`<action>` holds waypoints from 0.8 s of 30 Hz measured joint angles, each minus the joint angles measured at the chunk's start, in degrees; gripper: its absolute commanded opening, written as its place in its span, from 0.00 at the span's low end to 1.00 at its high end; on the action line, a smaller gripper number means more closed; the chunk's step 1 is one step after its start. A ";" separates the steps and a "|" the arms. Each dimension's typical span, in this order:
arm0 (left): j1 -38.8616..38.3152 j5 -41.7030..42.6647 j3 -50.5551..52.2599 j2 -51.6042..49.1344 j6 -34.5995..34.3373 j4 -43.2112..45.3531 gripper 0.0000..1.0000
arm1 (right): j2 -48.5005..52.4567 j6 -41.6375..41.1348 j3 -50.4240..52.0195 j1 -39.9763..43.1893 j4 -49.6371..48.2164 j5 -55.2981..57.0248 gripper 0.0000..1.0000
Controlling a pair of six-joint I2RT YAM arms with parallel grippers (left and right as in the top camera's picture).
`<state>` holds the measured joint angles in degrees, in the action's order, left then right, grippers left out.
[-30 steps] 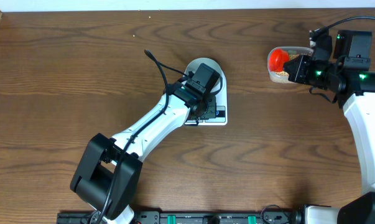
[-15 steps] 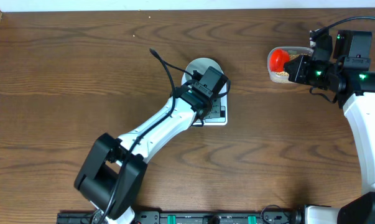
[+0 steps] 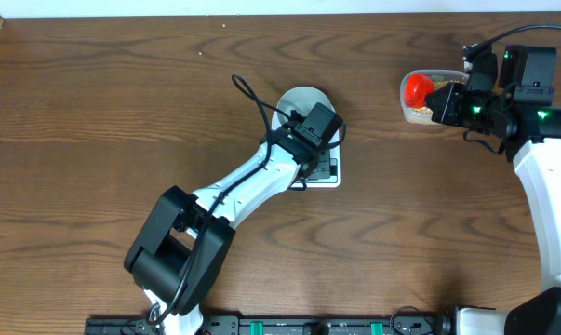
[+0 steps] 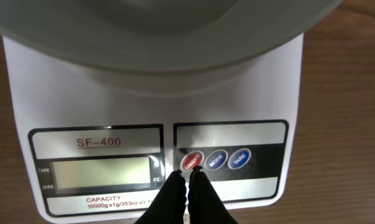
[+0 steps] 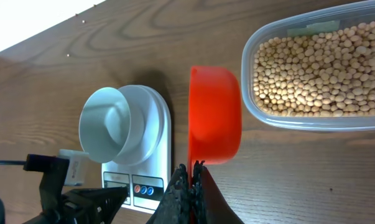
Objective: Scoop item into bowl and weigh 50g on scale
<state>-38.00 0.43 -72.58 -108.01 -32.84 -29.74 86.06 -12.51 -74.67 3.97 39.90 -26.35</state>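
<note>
The white scale (image 4: 237,93) fills the left wrist view, and its grey display (image 4: 100,172) shows no digits. The pale bowl (image 4: 162,31) stands on it, with nothing visible inside (image 5: 109,124). My left gripper (image 4: 188,173) is shut, its tips right at the red button (image 4: 192,160). My right gripper (image 5: 191,168) is shut on the handle of the red scoop (image 5: 215,115), which hangs beside the clear tub (image 5: 252,46) of tan beans (image 5: 318,68). From overhead, the scoop (image 3: 415,90) is at the tub's left end.
The left arm (image 3: 252,186) runs diagonally from the table's front edge to the scale (image 3: 328,173). The right arm (image 3: 550,186) runs along the right side. Two blue buttons (image 4: 227,159) sit next to the red one.
The left arm's base and elbow have swung right, and its wrist has shifted slightly right over the scale's front. The right arm and scoop have not moved.
</note>
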 measured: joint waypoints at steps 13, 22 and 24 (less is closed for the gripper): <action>-0.28 -0.39 0.00 -1.29 0.00 0.48 0.07 | 0.00 0.00 0.00 0.00 0.13 0.46 0.01; -0.92 -0.39 0.00 -2.97 0.00 1.27 0.07 | 0.00 0.00 0.00 0.00 0.13 0.48 0.01; -0.92 -0.42 0.00 -2.97 0.00 1.44 0.07 | 0.00 0.00 0.00 0.00 0.13 0.46 0.01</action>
<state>-38.92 0.01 -72.58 -110.98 -32.84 -28.29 86.06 -12.51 -74.67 3.97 40.03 -25.89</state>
